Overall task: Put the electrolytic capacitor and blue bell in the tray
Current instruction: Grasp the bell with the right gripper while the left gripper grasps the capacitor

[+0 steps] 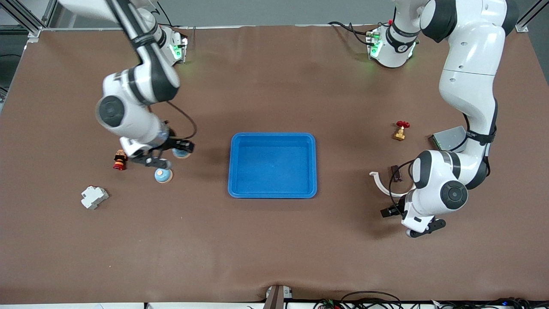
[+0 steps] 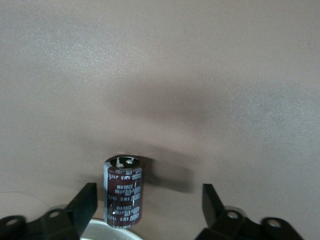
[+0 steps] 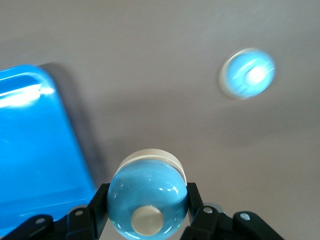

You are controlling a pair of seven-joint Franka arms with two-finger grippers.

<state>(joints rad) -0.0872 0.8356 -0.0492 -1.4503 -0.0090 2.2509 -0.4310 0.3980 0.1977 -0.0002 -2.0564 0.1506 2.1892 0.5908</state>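
Observation:
The blue tray [image 1: 273, 136] lies at the table's middle and holds nothing; its corner shows in the right wrist view [image 3: 35, 140]. My right gripper [image 1: 173, 154] is shut on a blue bell [image 1: 181, 152], well above the table beside the tray toward the right arm's end; in the right wrist view the bell [image 3: 147, 197] sits between the fingers [image 3: 97, 205]. A second blue bell [image 1: 163, 175] [image 3: 247, 73] stands on the table close by. My left gripper [image 1: 405, 219] [image 2: 150, 210] is open, with the dark electrolytic capacitor [image 2: 124, 192] [image 1: 395, 173] lying on its side ahead between its fingers, untouched.
A white curved hook [image 1: 381, 182] lies by the capacitor. A brass valve with a red handle [image 1: 401, 131] and a grey flat box [image 1: 448, 138] lie toward the left arm's end. A small red-brown figure [image 1: 120, 160] and a white block [image 1: 94, 197] lie toward the right arm's end.

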